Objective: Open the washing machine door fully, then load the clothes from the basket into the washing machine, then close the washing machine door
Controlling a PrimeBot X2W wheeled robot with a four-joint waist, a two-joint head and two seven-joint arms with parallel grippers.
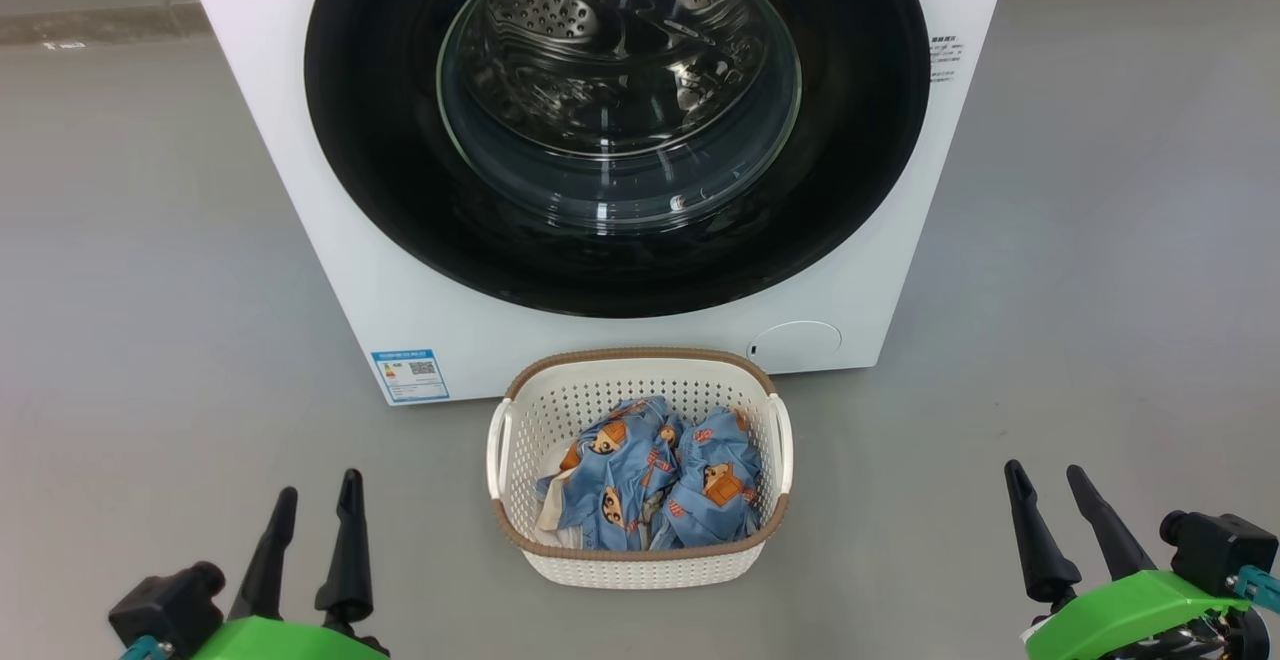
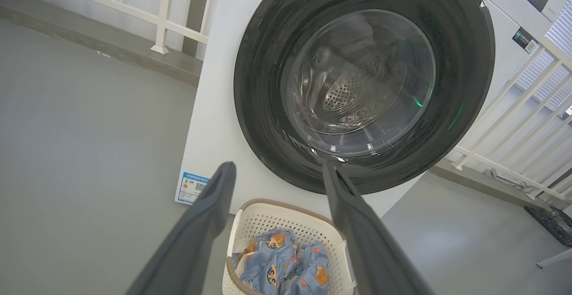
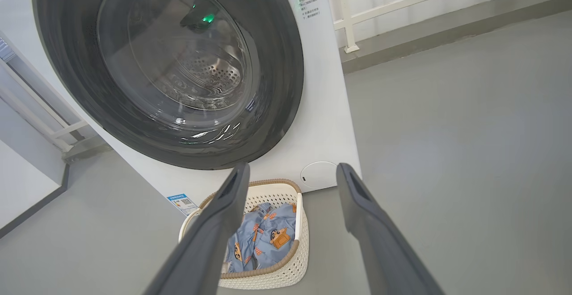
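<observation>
The white washing machine point(image 1: 300, 190) stands ahead with its round black washing machine door point(image 1: 400, 190) closed flush; the steel drum shows through the glass. On the floor in front of it sits the cream basket point(image 1: 640, 565) holding the light blue printed clothes point(image 1: 655, 490). My left gripper point(image 1: 318, 500) hangs open at the lower left, well left of the basket. At the lower right my right gripper point(image 1: 1048, 475) is open too, well clear of the basket. Both wrist views look over empty fingers at the door point(image 2: 259, 85) point(image 3: 277, 62) and basket point(image 2: 286, 214) point(image 3: 295, 259).
Grey floor point(image 1: 150, 290) spreads on both sides of the machine. A blue label point(image 1: 408, 375) and a round flap point(image 1: 795, 345) sit low on the washer's front. White railings point(image 2: 165, 13) point(image 3: 402, 0) stand behind the machine on either side.
</observation>
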